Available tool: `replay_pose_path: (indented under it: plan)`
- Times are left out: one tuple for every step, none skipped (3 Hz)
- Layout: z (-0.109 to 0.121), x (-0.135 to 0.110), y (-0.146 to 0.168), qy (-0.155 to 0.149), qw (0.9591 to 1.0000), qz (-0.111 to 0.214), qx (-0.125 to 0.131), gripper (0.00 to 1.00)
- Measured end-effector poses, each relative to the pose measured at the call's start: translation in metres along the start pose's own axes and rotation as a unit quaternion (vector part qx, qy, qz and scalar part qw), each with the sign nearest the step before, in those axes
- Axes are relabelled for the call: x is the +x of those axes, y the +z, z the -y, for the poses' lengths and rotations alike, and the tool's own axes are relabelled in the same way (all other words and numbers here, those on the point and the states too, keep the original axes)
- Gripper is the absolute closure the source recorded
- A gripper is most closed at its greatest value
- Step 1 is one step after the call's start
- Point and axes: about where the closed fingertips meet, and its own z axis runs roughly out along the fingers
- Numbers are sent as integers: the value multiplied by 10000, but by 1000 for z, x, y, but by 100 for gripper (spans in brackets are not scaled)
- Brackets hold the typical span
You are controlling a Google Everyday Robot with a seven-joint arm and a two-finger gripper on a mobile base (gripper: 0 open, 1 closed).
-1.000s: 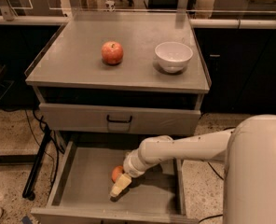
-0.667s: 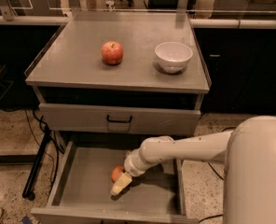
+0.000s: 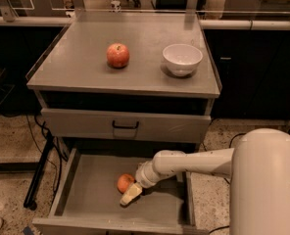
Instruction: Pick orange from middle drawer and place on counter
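- Grey metal middle drawer (image 3: 88, 192) is nearest the camera, pulled fully open, its floor bare apart from the fruit.
- Gripper (image 3: 131, 194) is low inside the drawer, near the middle of the floor and angled down toward the front. It sits just beside the orange on its near right side and seems to touch it.
- The gripper is apart, not clamped on the fruit.
- Orange (image 3: 126, 182) rests on the drawer floor and is not lifted.
- White arm (image 3: 194, 161) reaches in from the right, over the drawer's right wall.
- Change over the last second: the gripper has moved lower. Orange sits where it did, and the arm is still moving at the fruit.
- Judgement: this is the grasp step, and the pick is not yet confirmed. Lifting and carrying are still to do.
- Closed drawer front (image 3: 125, 126) with a black handle sits above and behind, and the lift must clear it.
- Counter (image 3: 76, 72) is farthest. An apple (image 3: 118, 55) stands left of centre and a white bowl (image 3: 182, 58) to the right, well apart. The bare front strip looks a fair landing spot.
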Motion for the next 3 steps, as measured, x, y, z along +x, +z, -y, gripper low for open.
replay_pose_path:
  plan:
    - [-2,-2,3,-34,10000,9,-28,0]
    - [-7,-10,16,-155,9998,22,-137,0]
    - [-7,-10,16,-155,9998,22,-138,0]
